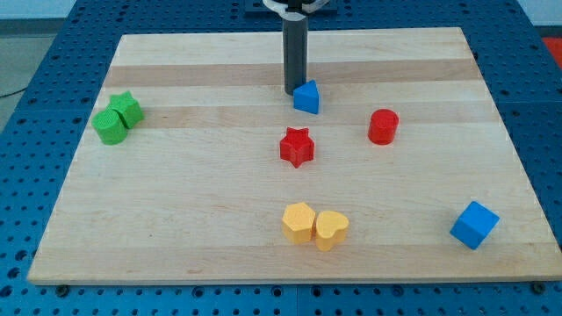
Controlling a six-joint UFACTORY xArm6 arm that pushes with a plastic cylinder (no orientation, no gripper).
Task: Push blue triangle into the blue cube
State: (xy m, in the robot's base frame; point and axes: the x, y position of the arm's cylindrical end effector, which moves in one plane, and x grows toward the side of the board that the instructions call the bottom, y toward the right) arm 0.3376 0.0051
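Note:
The blue triangle (306,97) sits on the wooden board (219,202) near the view's top, just right of centre. My tip (292,91) is at the triangle's upper left side, touching or nearly touching it. The blue cube (474,225) lies far away at the view's bottom right, near the board's right edge.
A red star (297,147) lies just below the triangle. A red cylinder (383,126) is to the right of it. A yellow hexagon (299,222) and a yellow heart (331,229) touch at the bottom centre. A green star (127,108) and a green cylinder (109,126) touch at the left.

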